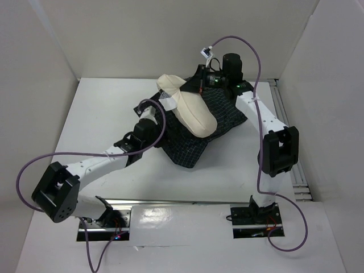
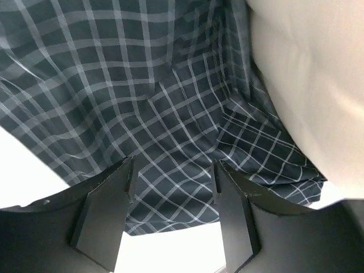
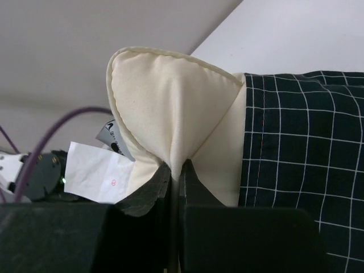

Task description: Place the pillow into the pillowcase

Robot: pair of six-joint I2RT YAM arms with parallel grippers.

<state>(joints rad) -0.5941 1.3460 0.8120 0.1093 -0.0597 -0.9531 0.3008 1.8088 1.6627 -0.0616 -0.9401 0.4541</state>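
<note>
The cream pillow (image 1: 193,111) lies slanted on top of the dark checked pillowcase (image 1: 187,149) in the middle far part of the table. My right gripper (image 1: 194,85) is shut on the pillow's far end; in the right wrist view its jaws (image 3: 176,168) pinch a fold of the cream fabric (image 3: 165,96), with the pillowcase (image 3: 301,142) just to the right. My left gripper (image 1: 151,111) is open at the pillowcase's left edge. In the left wrist view its fingers (image 2: 173,176) straddle the checked cloth (image 2: 142,85) without gripping it, and the pillow (image 2: 307,74) is at the upper right.
White walls enclose the table on the left, back and right. A metal rail (image 1: 287,122) runs along the right edge. A white tag (image 3: 94,170) hangs from the pillow. Purple cables (image 1: 259,74) loop over both arms. Bare white tabletop (image 1: 227,182) lies near the arm bases.
</note>
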